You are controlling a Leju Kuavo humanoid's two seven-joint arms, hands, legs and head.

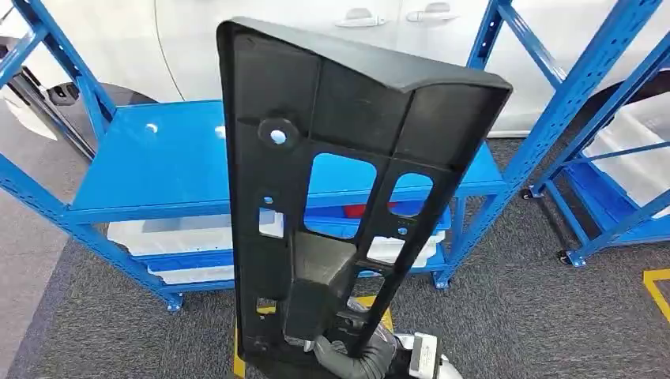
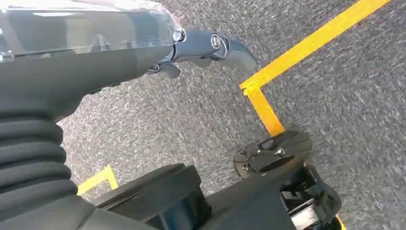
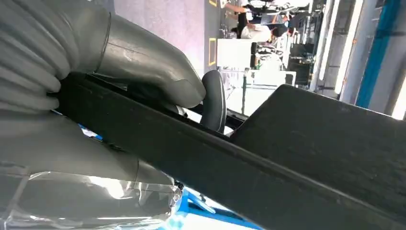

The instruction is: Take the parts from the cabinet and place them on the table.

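A long black plastic part (image 1: 348, 181) with several cut-out holes stands upright in front of me in the head view. My right hand (image 1: 359, 357) grips it at its lower end. In the right wrist view the thick thumb and a dark finger of my right hand (image 3: 158, 81) clamp the edge of the black part (image 3: 297, 158). Beyond it stands a blue rack with a flat, bare top shelf (image 1: 158, 158). My left hand (image 2: 191, 48) hangs over the grey carpet, fingers loosely apart, holding nothing.
White bins (image 1: 174, 233) sit on the blue rack's lower shelf. A white car (image 1: 332, 24) stands behind it. A second blue rack (image 1: 608, 174) on castors is at the right. Yellow tape (image 2: 306, 48) marks the carpet.
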